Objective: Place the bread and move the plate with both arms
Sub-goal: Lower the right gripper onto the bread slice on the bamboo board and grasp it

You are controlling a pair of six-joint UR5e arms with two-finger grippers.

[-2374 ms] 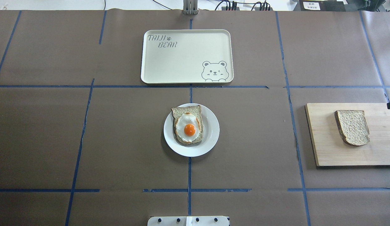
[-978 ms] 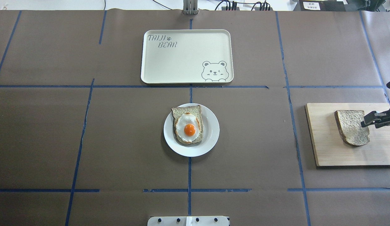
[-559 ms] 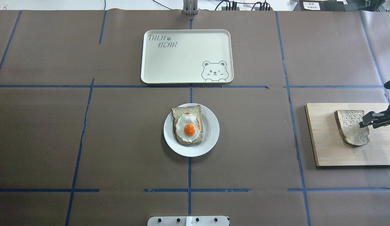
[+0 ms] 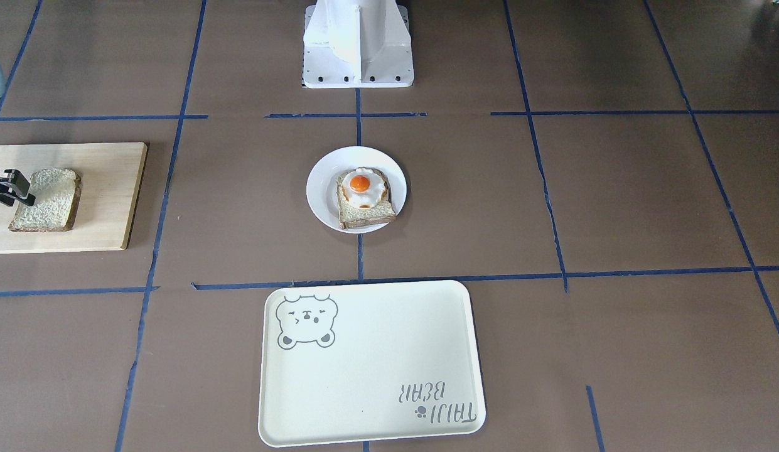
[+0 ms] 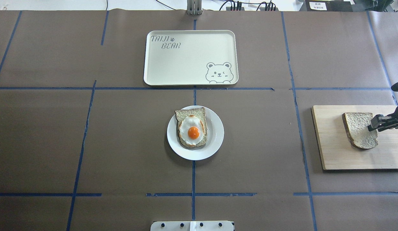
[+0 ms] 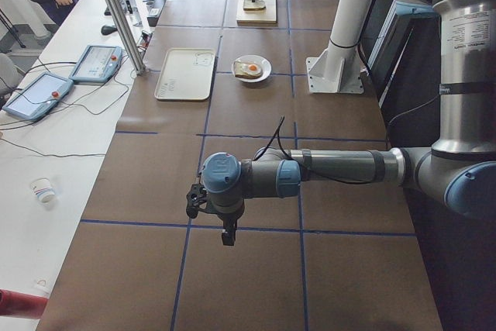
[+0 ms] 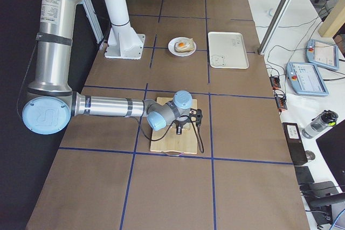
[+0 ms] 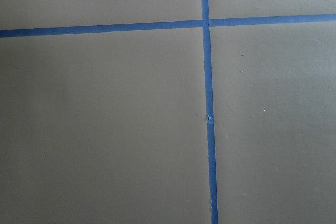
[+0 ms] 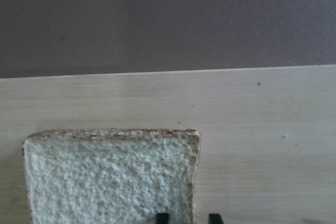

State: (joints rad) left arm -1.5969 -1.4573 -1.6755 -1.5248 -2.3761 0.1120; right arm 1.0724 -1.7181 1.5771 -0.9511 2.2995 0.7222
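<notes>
The bread (image 5: 357, 128) lies flat on a wooden board (image 5: 343, 157) at the table's right end. My right gripper (image 5: 374, 123) is down at the slice's right edge. In the right wrist view one fingertip (image 9: 163, 217) rests on the bread (image 9: 110, 174) and the other stands on the board just past the crust, a narrow gap between them, so it is open. The white plate (image 5: 216, 134) sits mid-table and carries a toasted slice with a fried egg (image 5: 193, 128). My left gripper (image 6: 226, 234) hangs over bare table far from them; I cannot tell whether it is open or shut.
A cream tray (image 5: 173, 64) with a bear drawing lies beyond the plate. The white robot base (image 4: 358, 44) stands on the robot's side of the plate. Blue tape lines cross the brown table cover.
My right gripper came in from the right edge, crossed the board and settled at the bread's right edge. The slice has shifted very slightly to the right.
</notes>
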